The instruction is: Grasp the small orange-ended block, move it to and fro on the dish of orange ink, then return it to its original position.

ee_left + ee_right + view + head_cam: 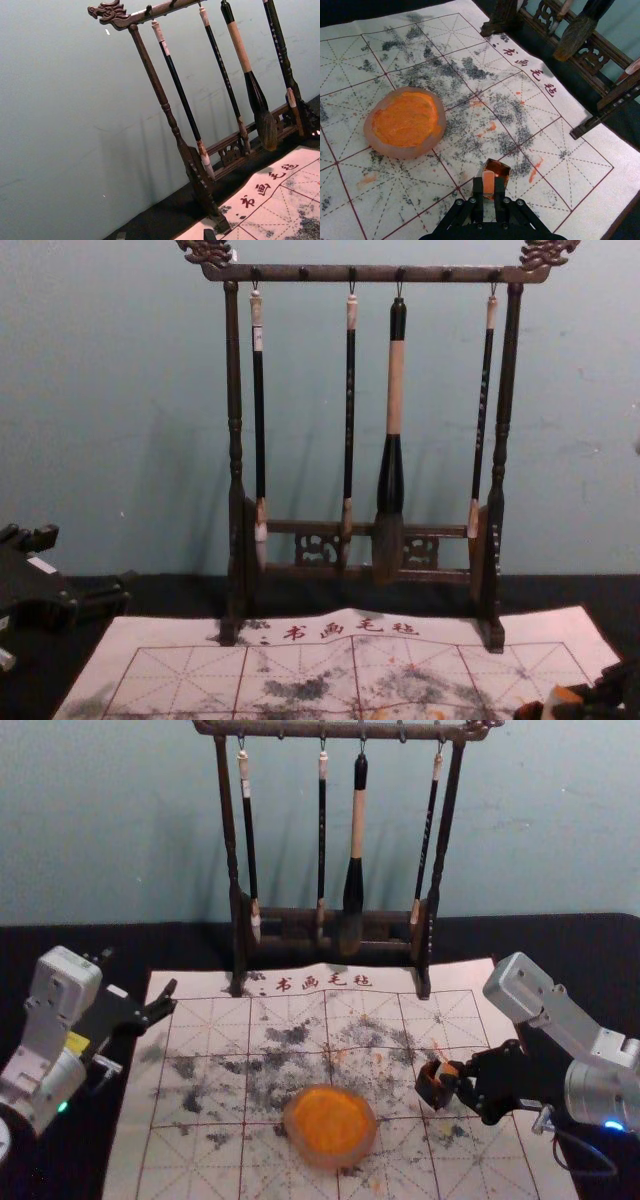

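My right gripper is at the mat's right side, shut on the small orange-ended block. The small dark box is right at the block. In the right wrist view, the block sits between the fingertips of my right gripper, against the box; whether it is inside cannot be told. In the chest view the block shows at the lower right. The dish of orange ink lies left of the gripper. My left gripper is parked open at the left; its fingertips edge into the left wrist view.
A printed mat with dark smudges and orange marks covers the table. Behind it stands a dark wooden rack with several hanging brushes, the thickest brush right of centre. A wall rises behind the rack.
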`<act>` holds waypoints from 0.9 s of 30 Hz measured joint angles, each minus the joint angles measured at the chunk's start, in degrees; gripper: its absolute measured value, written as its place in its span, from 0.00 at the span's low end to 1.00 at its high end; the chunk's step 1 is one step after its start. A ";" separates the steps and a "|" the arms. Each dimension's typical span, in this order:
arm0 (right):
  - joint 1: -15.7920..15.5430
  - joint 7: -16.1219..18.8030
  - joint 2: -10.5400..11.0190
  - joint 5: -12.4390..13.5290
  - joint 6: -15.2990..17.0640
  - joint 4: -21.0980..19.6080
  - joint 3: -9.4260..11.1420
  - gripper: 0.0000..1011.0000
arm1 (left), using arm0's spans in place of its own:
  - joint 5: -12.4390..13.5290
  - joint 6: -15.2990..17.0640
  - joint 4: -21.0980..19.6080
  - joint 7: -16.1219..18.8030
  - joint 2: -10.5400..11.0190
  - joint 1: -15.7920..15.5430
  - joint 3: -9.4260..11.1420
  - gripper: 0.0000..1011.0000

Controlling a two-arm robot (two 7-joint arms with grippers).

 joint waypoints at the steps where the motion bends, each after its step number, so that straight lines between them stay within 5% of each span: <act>1: 0.00 -0.01 0.00 0.00 0.00 0.00 0.00 0.08 | 0.00 0.00 0.00 0.00 0.00 0.00 0.00 0.99; 8: -0.03 -0.04 0.02 0.00 -0.03 -0.04 0.04 0.19 | 0.00 0.00 0.00 0.00 0.00 0.00 0.00 0.99; 27: -0.07 -0.11 0.02 0.00 -0.03 -0.10 0.08 0.80 | 0.00 0.00 0.00 0.00 0.00 0.00 0.00 0.99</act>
